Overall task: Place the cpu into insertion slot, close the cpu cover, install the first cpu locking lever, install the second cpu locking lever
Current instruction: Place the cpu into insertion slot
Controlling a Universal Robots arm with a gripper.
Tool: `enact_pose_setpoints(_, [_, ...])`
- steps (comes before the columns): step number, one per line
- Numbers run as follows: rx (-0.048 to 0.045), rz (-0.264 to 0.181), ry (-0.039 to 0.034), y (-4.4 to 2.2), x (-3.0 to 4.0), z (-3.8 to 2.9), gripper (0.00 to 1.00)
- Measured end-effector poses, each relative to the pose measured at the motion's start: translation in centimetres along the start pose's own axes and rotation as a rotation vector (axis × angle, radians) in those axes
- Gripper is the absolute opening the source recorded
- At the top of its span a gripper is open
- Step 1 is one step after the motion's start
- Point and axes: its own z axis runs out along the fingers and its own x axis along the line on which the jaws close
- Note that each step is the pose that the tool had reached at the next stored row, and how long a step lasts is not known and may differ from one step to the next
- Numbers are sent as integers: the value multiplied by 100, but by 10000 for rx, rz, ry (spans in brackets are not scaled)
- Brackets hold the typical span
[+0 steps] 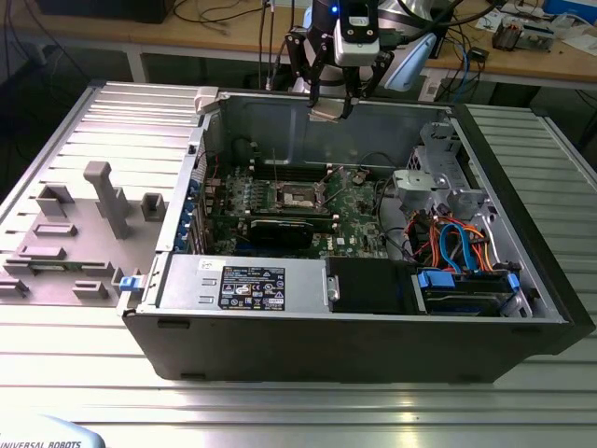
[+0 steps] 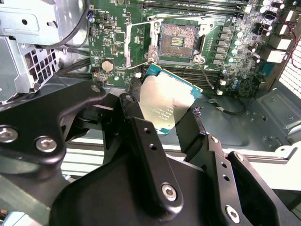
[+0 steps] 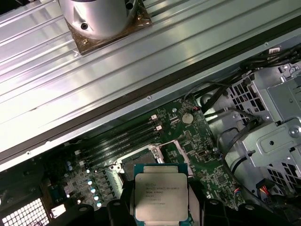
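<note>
My gripper (image 1: 330, 105) hangs over the far wall of the open computer case (image 1: 280, 341), shut on the cpu (image 1: 328, 112). In both wrist views the cpu (image 2: 164, 101) (image 3: 160, 195) is a flat silver-topped square with a green edge, pinched between two black fingers (image 2: 136, 101) by opposite sides. The insertion slot (image 1: 300, 194) sits on the green board well below and nearer the exterior camera than the gripper. Its dark contact field (image 2: 178, 43) lies uncovered inside a silver rim. The slot (image 3: 141, 162) is partly hidden behind the cpu in the first wrist view.
Long memory slots (image 2: 197, 4) run beside the socket and a black card (image 1: 280, 231) lies in front of it. A drive cage (image 1: 438, 182) and coloured cables (image 1: 457, 243) fill the exterior view's right. Grey fixtures (image 1: 107, 196) stand outside the case on the left.
</note>
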Motion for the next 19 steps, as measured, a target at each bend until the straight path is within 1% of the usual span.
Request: enact_pose_setpoints(19, [-4, 228, -20, 0, 0, 0, 54])
